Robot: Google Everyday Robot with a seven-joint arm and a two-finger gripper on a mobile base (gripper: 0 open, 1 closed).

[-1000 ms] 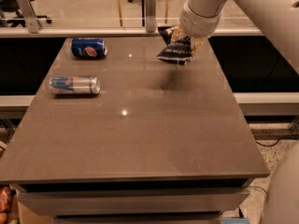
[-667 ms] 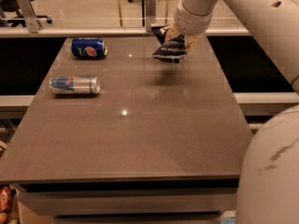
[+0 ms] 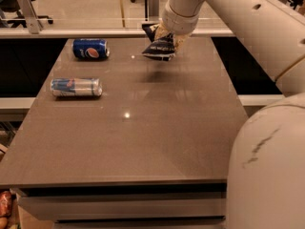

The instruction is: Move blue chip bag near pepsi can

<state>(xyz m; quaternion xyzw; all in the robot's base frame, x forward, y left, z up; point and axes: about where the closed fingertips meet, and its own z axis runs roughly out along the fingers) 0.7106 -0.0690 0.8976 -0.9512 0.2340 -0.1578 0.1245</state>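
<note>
The blue chip bag [image 3: 159, 46] is a crinkly dark blue foil bag held in the air above the far middle of the table. My gripper [image 3: 164, 36] is shut on its top, under the white arm that reaches in from the upper right. The bag's shadow falls on the table just below it. The pepsi can [image 3: 90, 49] lies on its side at the far left of the table, a short dark blue can with a round logo, well to the left of the bag.
A slimmer light-blue-and-silver can [image 3: 76, 87] lies on its side on the left of the brown table [image 3: 143, 142]. My white arm [image 3: 248, 23] and body [image 3: 267, 175] fill the right side. A rail and chair legs stand behind the table.
My gripper has carried the chip bag to the left, closer to the pepsi can. Both cans have stayed in place.
</note>
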